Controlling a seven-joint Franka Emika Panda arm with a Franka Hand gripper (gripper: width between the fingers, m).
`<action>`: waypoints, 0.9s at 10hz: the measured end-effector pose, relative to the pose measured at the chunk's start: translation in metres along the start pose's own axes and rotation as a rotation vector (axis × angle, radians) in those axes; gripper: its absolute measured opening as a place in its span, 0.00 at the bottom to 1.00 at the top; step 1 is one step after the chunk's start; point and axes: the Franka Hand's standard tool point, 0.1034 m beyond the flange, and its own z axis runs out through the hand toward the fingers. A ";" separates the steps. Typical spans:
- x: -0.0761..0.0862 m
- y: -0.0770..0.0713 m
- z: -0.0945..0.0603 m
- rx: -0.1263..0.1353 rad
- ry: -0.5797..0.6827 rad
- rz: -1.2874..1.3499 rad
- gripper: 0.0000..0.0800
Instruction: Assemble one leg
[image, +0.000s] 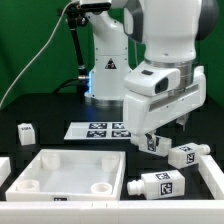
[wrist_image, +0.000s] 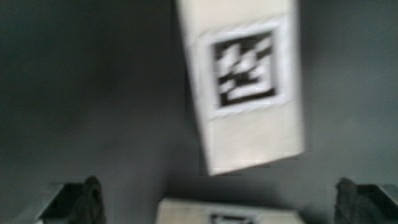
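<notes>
Two fingers (wrist_image: 80, 200) of the gripper (image: 151, 131) stand wide apart, empty, above the leg (image: 155, 144) right of the exterior view's centre; best to straddle its long sides squarely before closing.

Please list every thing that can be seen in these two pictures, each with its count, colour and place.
legs: three, white with black tags; one under the gripper, one beside it toward the exterior view's right, one in front near the tabletop
tabletop: one, white, front of the table, exterior view's left
block: one, small, white, tagged, further back at the exterior view's left
marker board: one, white with tags, before the arm's base
cut-off parts: two, white, at the exterior view's left and right edges; cannot tell what they are
table: one, black
arm: one, white
gripper: one, open, over a leg
</notes>
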 end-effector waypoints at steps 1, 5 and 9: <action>-0.003 -0.005 -0.001 0.012 -0.055 0.036 0.81; -0.021 -0.014 -0.014 -0.057 -0.321 0.135 0.81; -0.039 -0.024 -0.011 -0.003 -0.652 0.112 0.81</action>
